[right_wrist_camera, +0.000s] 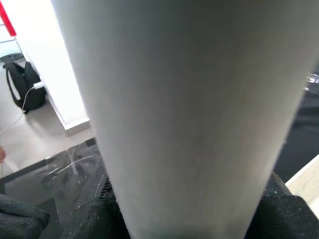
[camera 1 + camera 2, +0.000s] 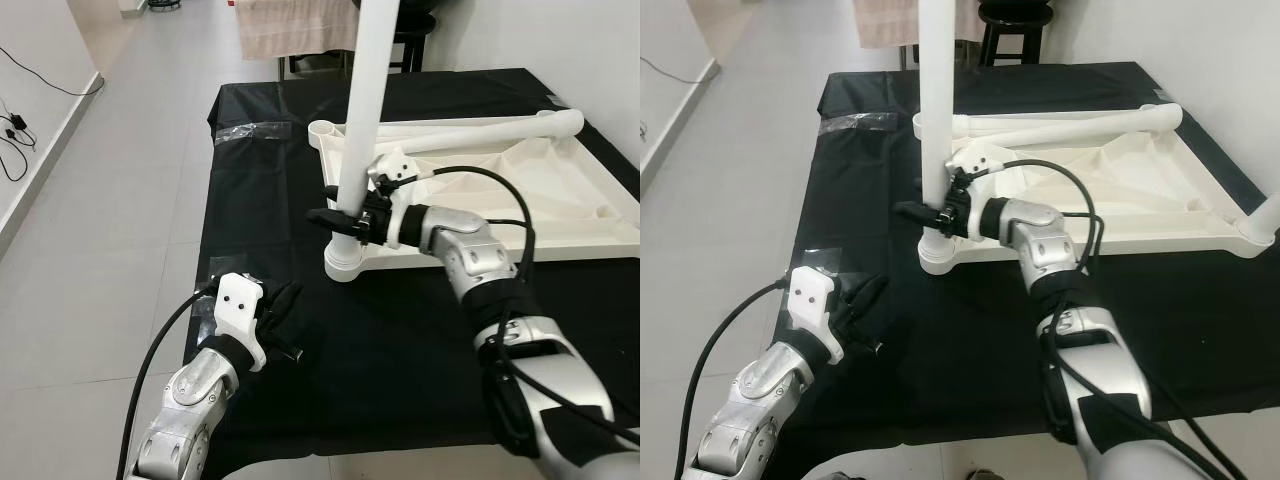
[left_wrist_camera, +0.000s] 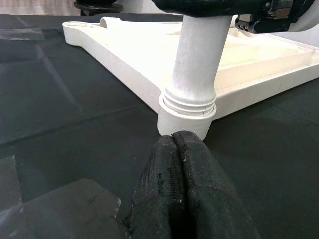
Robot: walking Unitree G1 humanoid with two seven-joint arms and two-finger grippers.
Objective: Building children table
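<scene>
Left pincer (image 2: 285, 310) idle; right pincer (image 2: 335, 220) around upright leg (image 2: 362, 110).

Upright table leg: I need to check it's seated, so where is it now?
The upright table leg stands in the near left corner socket of the upside-down white tabletop, gripped low by the right gripper.

White plastic children's table, upside down, mid-frame on black cloth

The ribbed white plastic tabletop (image 2: 560, 215) is laid inverted; one white cylindrical leg (image 2: 362, 110) is stood upright in its near-left corner socket, and a second white leg (image 2: 480, 130) is laid along the far edge.
</scene>
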